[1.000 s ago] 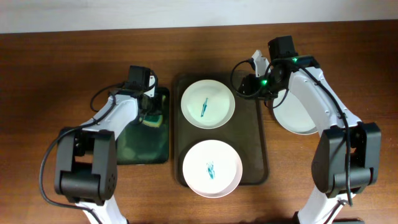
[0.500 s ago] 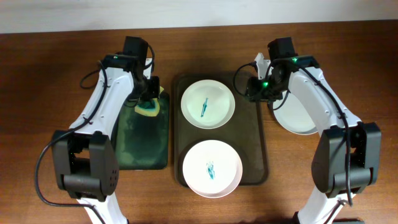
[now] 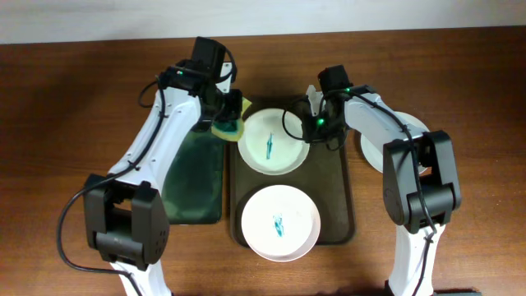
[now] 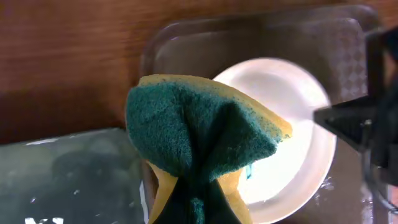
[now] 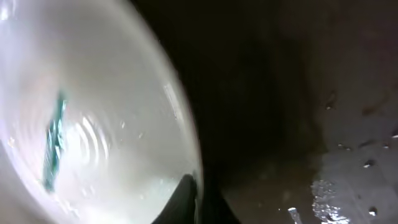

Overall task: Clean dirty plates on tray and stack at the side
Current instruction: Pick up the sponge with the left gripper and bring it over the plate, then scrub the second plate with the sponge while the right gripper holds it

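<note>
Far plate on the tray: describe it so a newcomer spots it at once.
Find the large dark olive-brown rectangular tray, holding two round white plates. Take the plate at its far end. Its teal smear is a long thin streak; the nearer plate has a short blotch.

Overhead: fixed above the table (image 3: pixel 66 99), looking straight down from well away. The table's far edge lies at the top, the arm bases at the bottom, and the whole tray (image 3: pixel 335 177) is in frame.
Left wrist: looks down from near, over the tray's far left corner (image 4: pixel 249 37). The sponge (image 4: pixel 199 137) fills the middle close to the lens, with the far plate (image 4: pixel 292 93) behind it and the smaller green tray (image 4: pixel 62 168) at lower left.
Right wrist: very close to the far plate (image 5: pixel 106 124) at its rim, and blurred. The teal smear (image 5: pixel 55 143) is at left and the wet tray floor (image 5: pixel 280 93) at right.
Shared: the far plate (image 3: pixel 288 152) and the tray around it show in all three views; the sponge (image 3: pixel 228 125) shows in overhead and left wrist only.
</note>
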`<state>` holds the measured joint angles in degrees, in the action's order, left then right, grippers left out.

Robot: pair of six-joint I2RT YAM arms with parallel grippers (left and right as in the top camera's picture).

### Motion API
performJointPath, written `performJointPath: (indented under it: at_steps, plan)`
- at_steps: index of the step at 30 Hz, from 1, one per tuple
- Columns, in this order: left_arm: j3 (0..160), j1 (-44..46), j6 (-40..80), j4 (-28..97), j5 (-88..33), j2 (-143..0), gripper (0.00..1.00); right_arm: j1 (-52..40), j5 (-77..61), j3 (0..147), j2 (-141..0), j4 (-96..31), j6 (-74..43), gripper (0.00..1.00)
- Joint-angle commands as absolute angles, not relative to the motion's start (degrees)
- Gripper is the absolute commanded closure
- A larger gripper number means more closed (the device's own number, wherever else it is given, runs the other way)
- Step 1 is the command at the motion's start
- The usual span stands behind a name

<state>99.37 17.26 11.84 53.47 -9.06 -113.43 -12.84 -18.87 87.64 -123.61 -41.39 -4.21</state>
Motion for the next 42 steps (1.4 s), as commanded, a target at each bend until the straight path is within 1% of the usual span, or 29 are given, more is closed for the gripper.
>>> performJointPath:
  at_steps: [1,2,5,8,9,10,12,14,17,19,21,25,26,27,28,31,33,36,38,40,42]
  plan:
    - [100.2,19.6,16.9,51.1,-10.1,-114.1,1.0,-13.1,-15.5,88.3,-124.3,-42.3,-5.9,0.96]
    - [100.2,19.9,18.4,50.5,-10.1,-114.7,1.0,-13.1,-14.2,88.3,-124.3,-42.8,-7.7,0.96]
    - [100.2,20.1,22.8,49.4,-11.7,-121.1,1.0,-13.1,-13.2,88.3,-124.3,-43.3,-8.0,0.96]
    - [100.2,21.8,22.7,45.0,-21.6,-127.8,1.0,-13.1,-13.2,88.3,-124.4,-43.7,-8.0,0.96]
    - [100.2,23.1,22.7,42.7,-23.0,-129.9,1.0,-13.1,-13.2,88.3,-124.3,-43.7,-8.0,0.96]
    - [100.2,26.0,22.0,39.4,-21.7,-133.1,1.0,-13.1,-13.2,88.3,-124.3,-43.9,-8.0,0.96]
    - [100.2,28.9,22.0,38.8,-18.7,-136.2,1.0,-13.1,-13.2,88.3,-124.3,-44.0,-8.0,0.96]
    - [100.2,31.7,22.0,39.1,-19.8,-137.8,1.0,-13.1,-13.2,88.3,-124.3,-44.0,-8.0,0.96]
    - [101.6,32.6,22.1,42.8,-27.3,-137.8,1.0,-13.1,-13.2,88.3,-124.3,-43.9,-9.5,0.96]
    - [102.1,32.3,22.0,46.7,-27.9,-137.7,1.0,-13.1,-13.2,88.3,-124.3,-43.9,-9.5,0.96]
    - [104.2,32.2,18.1,50.9,-30.7,-137.7,1.0,-13.1,-13.2,88.3,-124.3,-43.7,-9.5,0.96]
    - [109.2,32.2,16.8,58.3,-30.7,-137.7,1.0,-13.1,-13.2,88.3,-124.3,-43.7,-9.5,0.96]
    - [109.6,32.1,15.3,59.5,-29.0,-137.7,1.0,-13.1,-13.2,88.3,-124.3,-43.7,-9.5,0.96]
    - [109.6,32.0,15.3,60.5,-21.6,-137.7,1.0,-13.1,-13.2,88.3,-124.3,-43.7,-9.5,0.96]
    - [109.6,31.8,15.4,61.0,-16.8,-137.7,1.0,-13.1,-13.2,88.3,-124.3,-43.7,-9.5,0.96]
    - [109.6,31.1,19.0,62.3,11.5,-137.7,1.0,-13.1,-13.2,88.3,-124.3,-43.7,-9.5,0.96]
    - [109.6,30.5,19.9,64.5,19.2,-137.7,1.0,-13.1,-13.2,88.3,-124.3,-43.7,-9.5,0.96]
    - [109.6,28.1,25.1,66.3,24.3,-137.6,1.0,-13.1,-13.2,88.3,-124.3,-43.7,-9.5,0.96]
    - [109.7,26.9,27.8,66.0,24.4,-137.6,1.0,-13.1,-13.2,88.3,-124.3,-43.7,-9.5,0.96]
    - [109.7,25.8,28.7,62.8,18.5,-137.6,1.0,-13.1,-13.2,88.3,-124.3,-43.7,-9.5,0.96]
    - [109.7,26.0,28.5,57.6,4.2,-137.9,1.0,-13.1,-13.2,88.3,-124.3,-43.7,-9.5,0.96]
